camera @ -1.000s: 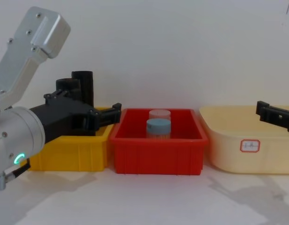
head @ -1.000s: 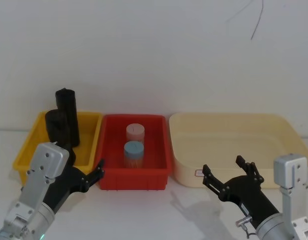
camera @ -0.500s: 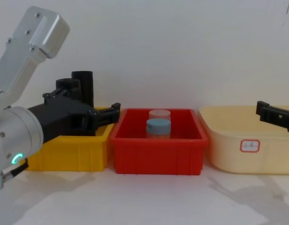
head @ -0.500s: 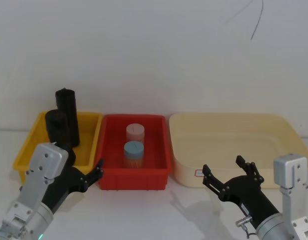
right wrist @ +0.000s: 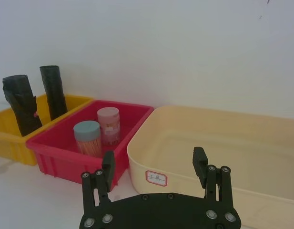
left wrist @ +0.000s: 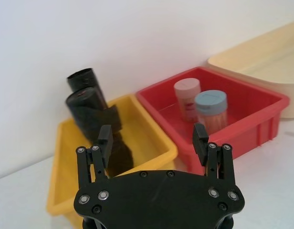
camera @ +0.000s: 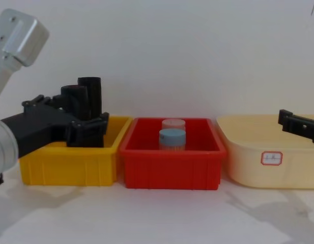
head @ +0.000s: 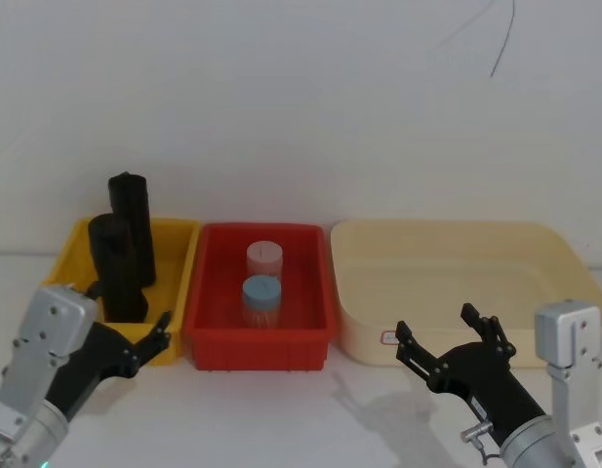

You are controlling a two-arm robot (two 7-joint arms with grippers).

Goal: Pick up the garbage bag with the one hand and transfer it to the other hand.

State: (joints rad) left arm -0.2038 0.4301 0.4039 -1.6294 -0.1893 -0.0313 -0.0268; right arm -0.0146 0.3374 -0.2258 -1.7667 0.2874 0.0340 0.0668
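Leftward and back toward me is where my left pincer [head: 151, 336] has gone in the last second: it hung before the gap between the yellow bin [head: 55, 285] and the red bin [head: 211, 343], and it now hovers above rim height at the front of the yellow bin. Its fingers are spread apart and hold nothing.

Both black rolls stand upright inside the yellow bin, untouched. The nearer garbage bag [head: 117, 271] is toward the bin's front left, and the farther garbage bag [head: 133, 222] rises just behind it near the back wall; both poke well above the rim. From my left wrist view the nearer roll lines up just beside my left finger.

My right pincer [head: 434, 324] has stayed where it was, released and empty, hovering over the bench [head: 281, 419] in front of the cream tub [head: 447, 232]. Two jars stand in the red bin, a pink-lidded jar [head: 264, 255] behind a blue-lidded jar [head: 261, 292].
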